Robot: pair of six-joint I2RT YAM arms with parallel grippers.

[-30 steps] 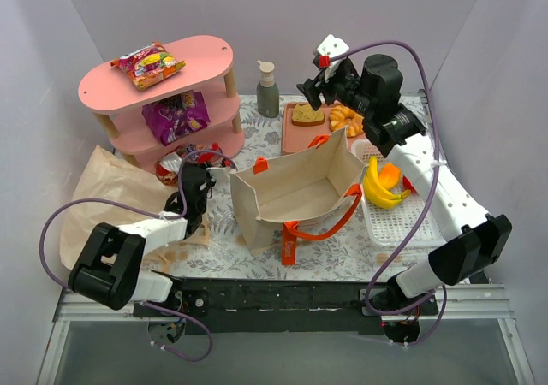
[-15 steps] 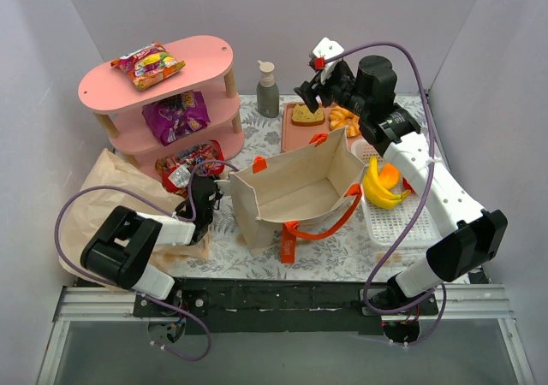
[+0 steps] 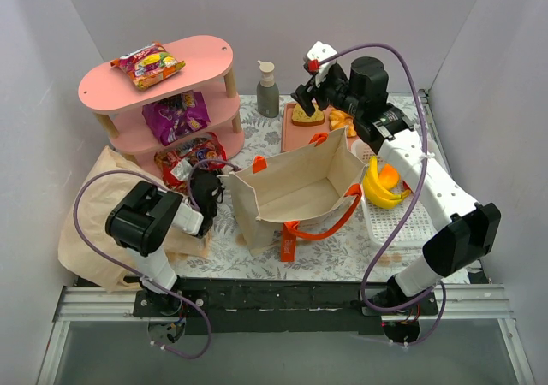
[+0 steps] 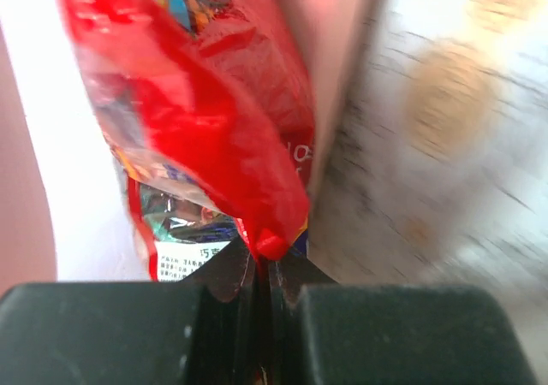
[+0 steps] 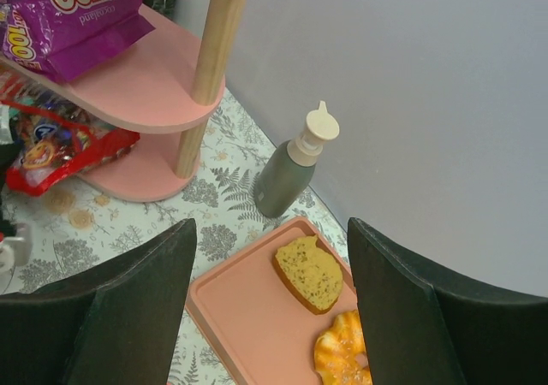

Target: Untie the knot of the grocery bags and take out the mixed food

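The canvas tote sits open, seemingly empty, so little remains: the left gripper pinches a red snack packet at the pink shelf's foot, and the right gripper gapes above the tray.

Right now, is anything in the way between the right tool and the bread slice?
No, nothing that I can see. The right tool hangs open above the pink tray, and the bread slice lies bare on it, straight below. The pastry sits beside the bread, and the bottle stands off the tray, to one side.
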